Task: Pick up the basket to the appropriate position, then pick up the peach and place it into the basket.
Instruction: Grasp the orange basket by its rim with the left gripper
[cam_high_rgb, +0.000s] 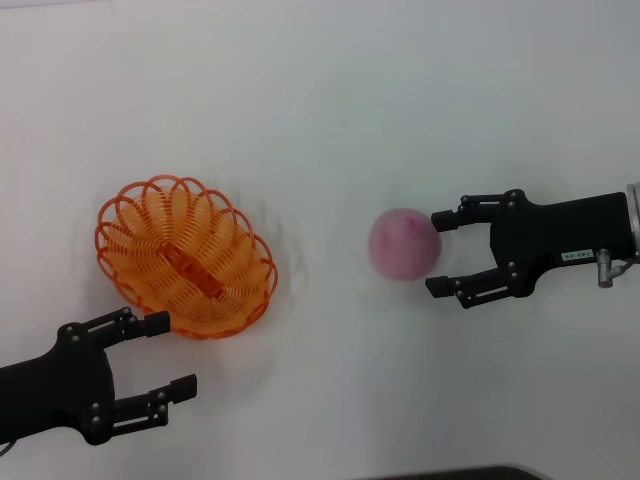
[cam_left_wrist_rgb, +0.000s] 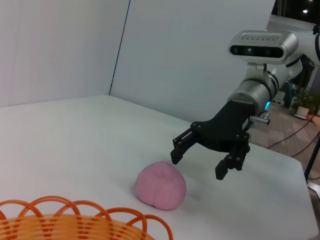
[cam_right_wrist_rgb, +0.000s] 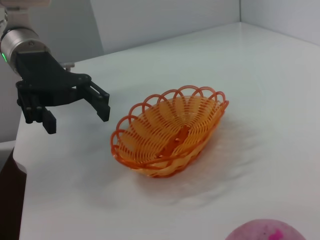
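Observation:
The orange open-weave basket sits upright on the white table at the left; it also shows in the right wrist view and its rim in the left wrist view. My left gripper is open and empty just in front of the basket, apart from it; it also shows in the right wrist view. The pink peach lies right of centre, also in the left wrist view and the right wrist view. My right gripper is open, its fingertips at the peach's right side; it also shows in the left wrist view.
The white table stretches wide behind and between the basket and peach. Its near edge shows at the bottom. Nothing else stands on it.

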